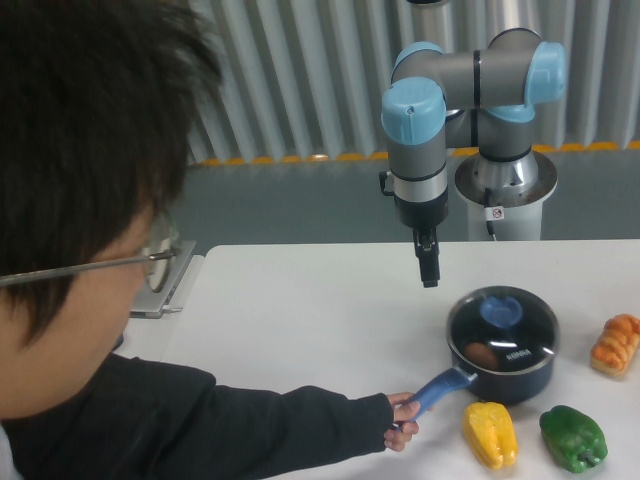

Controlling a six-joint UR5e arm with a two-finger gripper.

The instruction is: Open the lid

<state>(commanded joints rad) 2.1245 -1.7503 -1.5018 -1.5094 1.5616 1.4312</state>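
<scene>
The lid (502, 320) sits on the saucepan (500, 365) at five o'clock of the gripper (429, 281), which looks closed and empty.

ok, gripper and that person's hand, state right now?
Gripper: holds nothing, fingers look together, open or shut cannot be told.
Person's hand: gripping the saucepan handle.
</scene>
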